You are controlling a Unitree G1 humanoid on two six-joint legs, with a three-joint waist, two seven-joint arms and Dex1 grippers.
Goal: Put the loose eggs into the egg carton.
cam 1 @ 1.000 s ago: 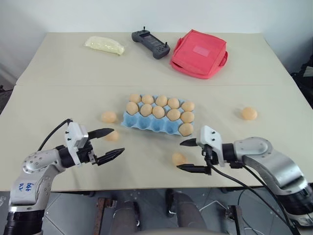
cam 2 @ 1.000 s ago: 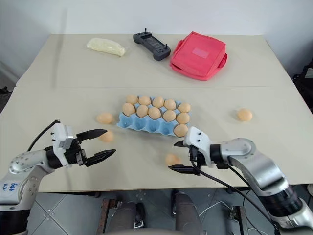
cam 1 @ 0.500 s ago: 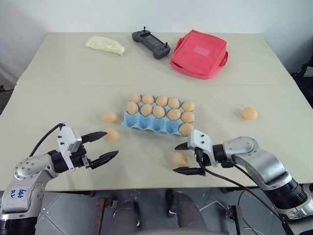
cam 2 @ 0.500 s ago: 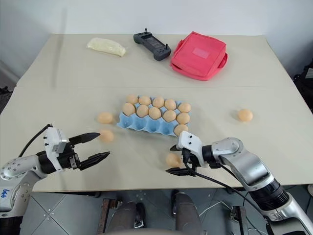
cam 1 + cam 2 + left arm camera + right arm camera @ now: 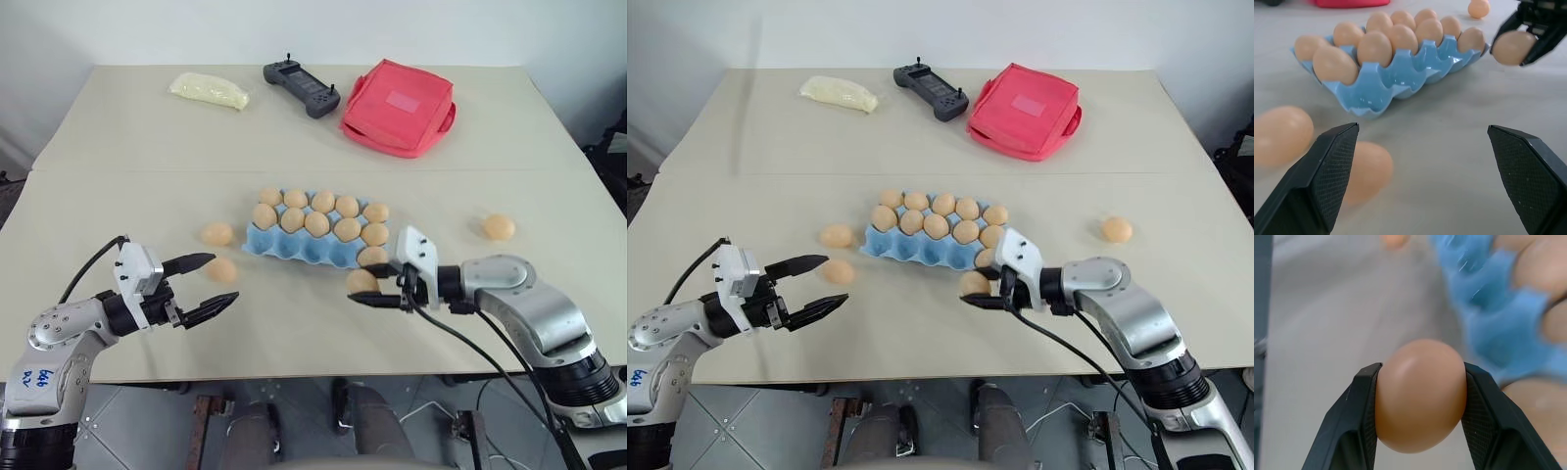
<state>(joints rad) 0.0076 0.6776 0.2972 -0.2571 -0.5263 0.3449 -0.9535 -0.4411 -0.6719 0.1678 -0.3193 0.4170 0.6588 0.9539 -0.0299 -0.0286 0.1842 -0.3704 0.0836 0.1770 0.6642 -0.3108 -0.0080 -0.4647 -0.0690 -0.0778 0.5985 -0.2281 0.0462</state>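
1. The left gripper point(image 5: 208, 285) hovers with fingers spread wide over bare table point(image 5: 294, 333) near the front edge.
2. Two loose eggs point(image 5: 217, 234) lie just beyond it.
3. The egg carton point(image 5: 294, 245) sits centrally.
4. The right gripper point(image 5: 364, 285) is clamped on an egg point(image 5: 361, 281) beside the carton's near right corner.
5. Another egg point(image 5: 499, 226) lies well right, open tabletop around it.
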